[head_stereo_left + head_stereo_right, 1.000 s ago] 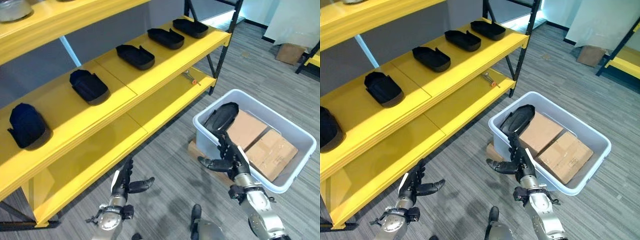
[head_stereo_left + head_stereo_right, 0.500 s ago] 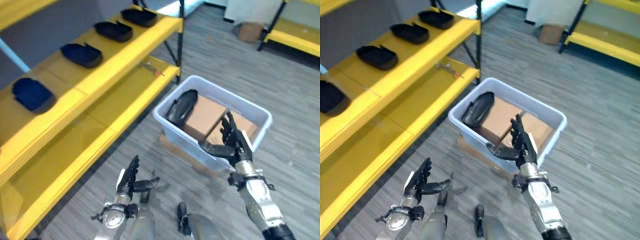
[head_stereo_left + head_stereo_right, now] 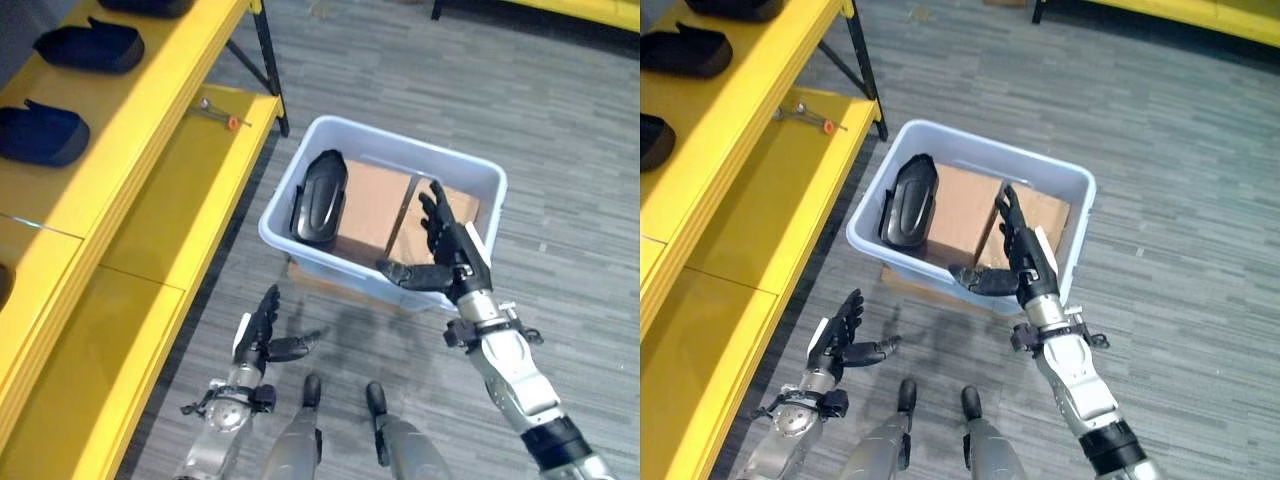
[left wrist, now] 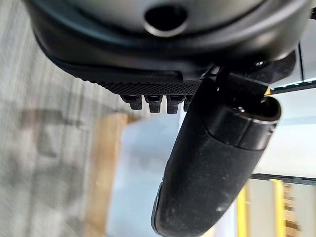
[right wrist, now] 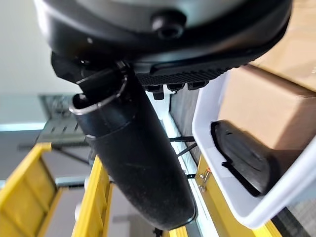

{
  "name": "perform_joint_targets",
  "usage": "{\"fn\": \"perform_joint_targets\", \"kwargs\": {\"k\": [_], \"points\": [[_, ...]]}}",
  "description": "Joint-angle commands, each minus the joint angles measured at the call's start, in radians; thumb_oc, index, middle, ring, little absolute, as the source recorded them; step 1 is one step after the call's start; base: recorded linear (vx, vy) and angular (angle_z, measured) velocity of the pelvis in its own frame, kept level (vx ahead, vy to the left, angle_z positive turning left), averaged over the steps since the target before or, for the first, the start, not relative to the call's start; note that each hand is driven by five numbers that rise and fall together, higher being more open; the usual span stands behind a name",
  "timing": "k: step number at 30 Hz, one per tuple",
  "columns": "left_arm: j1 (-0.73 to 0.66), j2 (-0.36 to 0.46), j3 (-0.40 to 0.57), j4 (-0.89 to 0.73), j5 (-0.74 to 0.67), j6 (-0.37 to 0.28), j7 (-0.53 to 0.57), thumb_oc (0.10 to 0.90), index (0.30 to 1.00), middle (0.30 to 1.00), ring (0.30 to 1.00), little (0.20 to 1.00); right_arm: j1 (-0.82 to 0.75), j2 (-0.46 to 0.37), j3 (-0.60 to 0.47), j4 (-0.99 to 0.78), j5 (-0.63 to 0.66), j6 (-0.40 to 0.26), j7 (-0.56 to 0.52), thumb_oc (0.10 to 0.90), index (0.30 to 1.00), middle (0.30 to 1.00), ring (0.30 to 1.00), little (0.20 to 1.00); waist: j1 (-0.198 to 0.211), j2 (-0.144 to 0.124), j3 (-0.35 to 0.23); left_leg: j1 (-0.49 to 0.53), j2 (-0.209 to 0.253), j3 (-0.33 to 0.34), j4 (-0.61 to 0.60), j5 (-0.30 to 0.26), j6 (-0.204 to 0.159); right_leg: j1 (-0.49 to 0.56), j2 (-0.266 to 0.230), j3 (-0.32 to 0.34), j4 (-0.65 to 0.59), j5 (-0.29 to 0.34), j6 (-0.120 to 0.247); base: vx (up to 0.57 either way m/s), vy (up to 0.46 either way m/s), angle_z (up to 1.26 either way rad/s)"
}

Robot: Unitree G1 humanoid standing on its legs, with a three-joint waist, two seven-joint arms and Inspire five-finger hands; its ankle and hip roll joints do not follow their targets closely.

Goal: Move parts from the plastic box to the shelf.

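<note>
Part in box: we see one black part [image 3: 320,196] leaning against the inner wall of the plastic box [image 3: 452,172], on the side nearest the shelf, beside two cardboard cartons [image 3: 372,210].
Plastic box: we find it on the floor, just beside the yellow shelf [image 3: 150,110], resting on a flat wooden board [image 3: 310,275].
Parts on shelf: we count two whole black parts [image 3: 88,47] on the upper yellow board, with the edges of others at the frame border; we judge these as already moved.
Lower board: we note a small tool with an orange tip [image 3: 218,113] lying there, apart from the parts.
Right hand: our right hand [image 3: 446,255] hovers over the box's near rim, fingers straight and spread, thumb out toward the part, holding nothing.
Left hand: our left hand [image 3: 262,334] hangs low over the floor near the shelf, fingers relaxed and empty.
Progress: we judge the task well along, with one part visibly left to lift out.
Next step: we expect the right hand must reach across to the part and close round it.
</note>
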Motion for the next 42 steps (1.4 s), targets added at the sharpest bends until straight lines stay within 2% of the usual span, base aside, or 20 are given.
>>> {"fn": "perform_joint_targets", "kwargs": {"k": [1, 3, 4, 5, 8, 10, 11, 12, 16, 18, 19, 20, 21, 23, 24, 25, 30, 42], "points": [[0.028, 0.051, 0.013, -0.138, -0.05, -0.098, 0.003, 0.9, 1.0, 1.0, 1.0, 1.0, -0.165, -0.061, -0.015, -0.11, -0.091, -0.096, -0.069, 0.9, 1.0, 1.0, 1.0, 1.0, 0.011, -0.053, -0.041, -0.072, 0.074, 0.007, 0.101, -0.038, -0.025, 0.044, -0.103, 0.0, -0.058, 0.011, 0.081, -0.08, 0.078, -0.3], [0.02, 0.068, 0.003, -0.158, -0.067, -0.107, 0.003, 0.9, 1.0, 1.0, 1.0, 1.0, -0.304, -0.158, 0.021, -0.04, -0.157, -0.078, -0.105, 0.9, 1.0, 1.0, 1.0, 1.0, 0.016, -0.057, -0.014, -0.101, 0.068, 0.013, 0.106, -0.037, -0.024, 0.008, -0.11, 0.001, -0.06, 0.028, 0.085, -0.05, 0.027, -0.13], [0.02, 0.068, 0.003, -0.158, -0.067, -0.107, 0.003, 0.9, 1.0, 1.0, 1.0, 1.0, -0.305, -0.158, 0.021, -0.039, -0.157, -0.078, -0.105, 0.9, 1.0, 1.0, 1.0, 1.0, 0.016, -0.057, -0.014, -0.102, 0.068, 0.013, 0.106, -0.037, -0.024, 0.008, -0.109, 0.001, -0.059, 0.028, 0.085, 0.0, 0.0, 0.0], [0.022, 0.08, 0.001, -0.164, -0.073, -0.112, 0.006, 0.9, 1.0, 1.0, 1.0, 1.0, -0.394, -0.236, 0.046, 0.014, -0.254, -0.051, -0.138, 0.9, 1.0, 1.0, 1.0, 1.0, 0.023, -0.06, -0.002, -0.112, 0.065, 0.014, 0.105, -0.034, -0.025, -0.006, -0.111, 0.0, -0.059, 0.034, 0.087, 0.0, 0.022, 0.03], [0.015, 0.088, 0.01, -0.169, -0.07, -0.118, 0.015, 0.9, 1.0, 1.0, 1.0, 1.0, -0.544, -0.37, 0.13, 0.089, -0.408, -0.018, -0.163, 0.9, 1.0, 1.0, 1.0, 1.0, 0.025, -0.057, 0.024, -0.13, 0.064, 0.017, 0.102, -0.029, -0.027, -0.035, -0.112, 0.0, -0.051, 0.039, 0.088, 0.0, 0.011, 0.01], [0.011, 0.092, 0.005, -0.169, -0.071, -0.12, 0.02, 0.9, 1.0, 1.0, 1.0, 1.0, -0.63, -0.423, 0.188, 0.149, -0.473, 0.007, -0.173, 0.9, 1.0, 1.0, 1.0, 1.0, 0.033, -0.058, 0.034, -0.14, 0.063, 0.015, 0.1, -0.024, -0.029, -0.046, -0.114, -0.004, -0.047, 0.04, 0.087, 0.0, 0.0, 0.0], [0.01, 0.088, 0.007, -0.169, -0.071, -0.12, 0.02, 0.9, 1.0, 1.0, 1.0, 1.0, -0.641, -0.422, 0.198, 0.156, -0.473, 0.005, -0.175, 0.9, 1.0, 1.0, 1.0, 1.0, 0.03, -0.056, 0.035, -0.141, 0.063, 0.015, 0.1, -0.024, -0.029, -0.047, -0.113, -0.004, -0.047, 0.04, 0.087, 0.0, 0.0, 0.0], [0.007, 0.103, 0.01, -0.172, -0.071, -0.123, 0.024, 0.9, 1.0, 1.0, 1.0, 1.0, -0.805, -0.537, 0.364, 0.271, -0.683, 0.063, -0.174, 0.9, 1.0, 1.0, 1.0, 1.0, 0.044, -0.055, 0.055, -0.149, 0.062, 0.014, 0.096, -0.022, -0.033, -0.064, -0.114, -0.01, -0.036, 0.035, 0.087, 0.0, 0.0, 0.0], [-0.004, 0.102, 0.009, -0.177, -0.061, -0.121, 0.031, 0.9, 1.0, 1.0, 1.0, 1.0, -0.903, -0.569, 0.461, 0.336, -0.744, 0.069, -0.171, 0.9, 1.0, 1.0, 1.0, 1.0, 0.047, -0.051, 0.064, -0.165, 0.06, 0.011, 0.091, -0.013, -0.034, -0.083, -0.11, -0.009, -0.031, 0.041, 0.086, 0.0, -0.013, 0.06], [-0.015, 0.107, 0.006, -0.173, -0.052, -0.122, 0.038, 0.9, 1.0, 1.0, 1.0, 1.0, -1.006, -0.606, 0.599, 0.433, -0.864, 0.099, -0.161, 0.9, 1.0, 1.0, 1.0, 1.0, 0.058, -0.048, 0.077, -0.18, 0.058, 0.003, 0.087, -0.006, -0.037, -0.099, -0.111, -0.017, -0.021, 0.037, 0.085, 0.03, -0.034, 0.06], [-0.015, 0.105, 0.007, -0.173, -0.052, -0.122, 0.038, 0.9, 1.0, 1.0, 1.0, 1.0, -1.012, -0.605, 0.604, 0.435, -0.863, 0.098, -0.162, 0.9, 1.0, 1.0, 1.0, 1.0, 0.056, -0.046, 0.077, -0.181, 0.059, 0.003, 0.088, -0.006, -0.038, -0.099, -0.111, -0.018, -0.021, 0.037, 0.084, 0.0, 0.0, 0.0], [-0.023, 0.109, 0.005, -0.166, -0.047, -0.122, 0.041, 0.9, 1.0, 1.0, 1.0, 1.0, -1.083, -0.63, 0.716, 0.488, -0.956, 0.111, -0.147, 0.9, 1.0, 1.0, 1.0, 1.0, 0.061, -0.05, 0.084, -0.189, 0.057, 0.0, 0.087, -0.004, -0.04, -0.109, -0.109, -0.022, -0.015, 0.035, 0.084, 0.0, 0.0, 0.0], [-0.024, 0.106, 0.006, -0.166, -0.047, -0.122, 0.041, 0.9, 1.0, 1.0, 1.0, 1.0, -1.089, -0.629, 0.723, 0.49, -0.955, 0.111, -0.148, 0.9, 1.0, 1.0, 1.0, 1.0, 0.059, -0.047, 0.084, -0.191, 0.057, -0.001, 0.086, -0.003, -0.04, -0.111, -0.109, -0.023, -0.015, 0.035, 0.083, 0.02, -0.047, 0.02], [-0.031, 0.116, 0.009, -0.166, -0.039, -0.123, 0.047, 0.9, 1.0, 1.0, 1.0, 1.0, -1.194, -0.641, 0.863, 0.552, -1.075, 0.126, -0.134, 0.9, 1.0, 1.0, 1.0, 1.0, 0.07, -0.05, 0.093, -0.211, 0.055, -0.009, 0.091, -0.002, -0.043, -0.126, -0.106, -0.03, -0.008, 0.032, 0.08, 0.02, -0.044, 0.07], [-0.032, 0.114, 0.009, -0.166, -0.039, -0.123, 0.047, 0.9, 1.0, 1.0, 1.0, 1.0, -1.199, -0.64, 0.868, 0.553, -1.074, 0.126, -0.135, 0.9, 1.0, 1.0, 1.0, 1.0, 0.068, -0.048, 0.093, -0.212, 0.055, -0.009, 0.091, -0.002, -0.043, -0.127, -0.106, -0.03, -0.008, 0.032, 0.08, 0.02, -0.043, 0.07], [-0.037, 0.12, 0.012, -0.164, -0.037, -0.123, 0.052, 0.9, 1.0, 1.0, 1.0, 1.0, -1.23, -0.642, 0.916, 0.59, -1.119, 0.133, -0.123, 0.9, 1.0, 1.0, 1.0, 1.0, 0.078, -0.051, 0.098, -0.219, 0.053, -0.014, 0.091, -0.001, -0.044, -0.131, -0.106, -0.036, -0.006, 0.031, 0.079, 0.02, -0.042, 0.04], [-0.05, 0.119, 0.019, -0.166, -0.033, -0.125, 0.068, 0.9, 1.0, 1.0, 1.0, 1.0, -1.324, -0.639, 1.015, 0.676, -1.187, 0.161, -0.135, 0.9, 1.0, 1.0, 1.0, 1.0, 0.095, -0.045, 0.113, -0.255, 0.044, -0.031, 0.09, 0.007, -0.049, -0.159, -0.106, -0.056, 0.006, 0.022, 0.076, 0.02, -0.047, 0.14], [-0.067, 0.109, 0.028, -0.168, -0.04, -0.128, 0.096, 0.9, 1.0, 1.0, 1.0, 1.0, -1.442, -0.646, 1.055, 0.702, -1.215, 0.211, -0.189, 0.9, 1.0, 1.0, 1.0, 1.0, 0.117, -0.038, 0.136, -0.32, 0.026, -0.058, 0.1, 0.012, -0.053, -0.192, -0.111, -0.084, 0.02, 0.008, 0.077, 0.03, -0.021, 0.07]]}}
